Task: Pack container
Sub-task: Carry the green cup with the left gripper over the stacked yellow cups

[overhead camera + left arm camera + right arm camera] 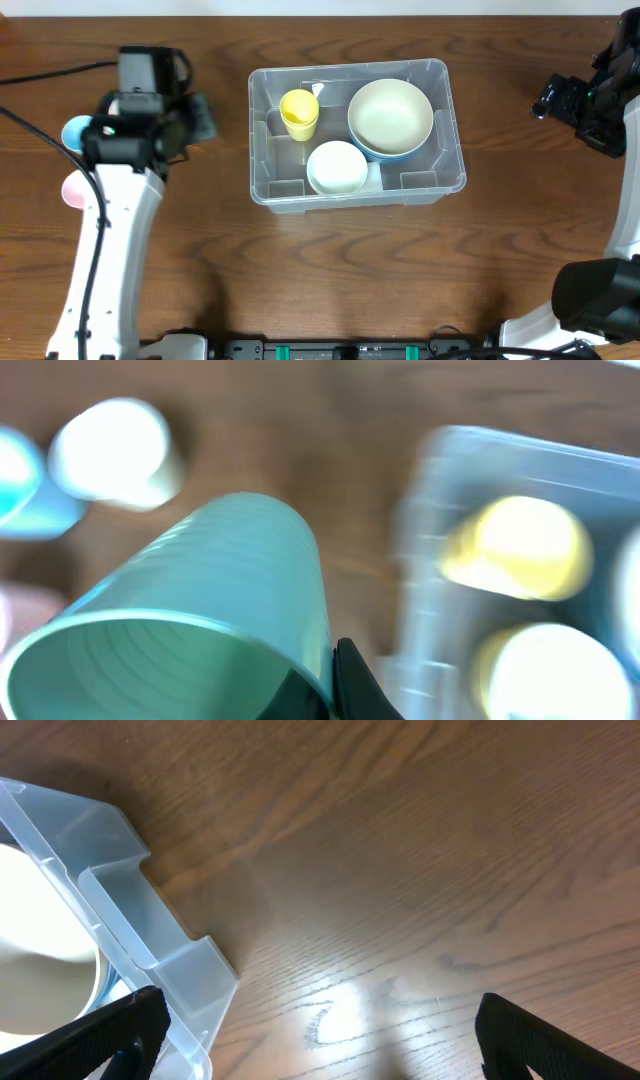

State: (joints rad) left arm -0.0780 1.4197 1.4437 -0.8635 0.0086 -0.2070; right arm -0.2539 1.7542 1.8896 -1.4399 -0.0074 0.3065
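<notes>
The left claw [318, 695] is clenching a mint-green cup [200, 610], which is lying tilted on its side with its open mouth facing the wrist camera. One dark finger is pressing against the cup's wall near the rim; the other finger is showing inside the cup's mouth. That picture is blurred, so the exact grip is hard to judge. The right claw [320, 1012] is standing released, its two fingers spread wide apart and holding nothing. It is hovering over bare wood just beside a corner of the container [350, 198], at the right edge of the overhead view.

The worktop [330, 280] is showing dark brown wood grain with a soft glare under the right arm. Only a thin pale strip of the room is showing beyond its far edge.

The one clear container is sitting at the middle of the worktop, between the two arms. Three bowls are lying in it: a cream bowl [390, 115] nesting in a blue bowl [400, 155], and a smaller pale bowl [337, 167] touching them. Five cups are showing. A yellow cup [299, 112] is standing in the container and the mint-green one is in the left claw. A blue cup [73, 130], a pink cup [70, 190] and a white cup [115, 450] are waiting on the worktop by the left arm.
</notes>
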